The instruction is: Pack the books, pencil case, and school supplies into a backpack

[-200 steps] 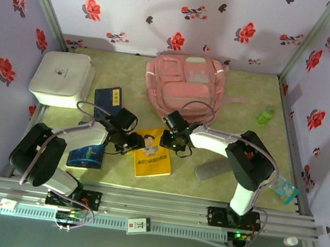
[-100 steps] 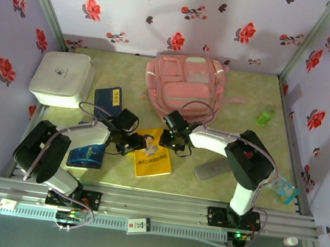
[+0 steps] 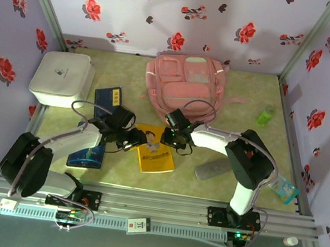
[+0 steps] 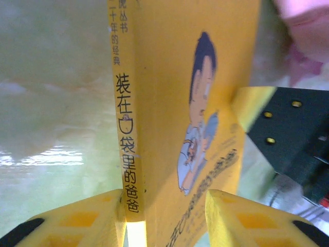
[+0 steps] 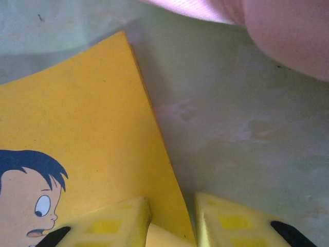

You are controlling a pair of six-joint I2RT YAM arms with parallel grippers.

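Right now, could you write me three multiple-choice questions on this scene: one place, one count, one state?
1. The pencil case lies where?
A. right of the yellow book
B. left of it
C. on top of it
2. How many books are outside the backpack?
A. one
B. three
C. five
3. The backpack is:
A. lying flat
B. standing upright
C. hanging in the air
Answers: 1 A, it lies beyond that book's right edge; 2 B, the navy book, the blue book and the yellow book show; 3 A, its front pockets face up.
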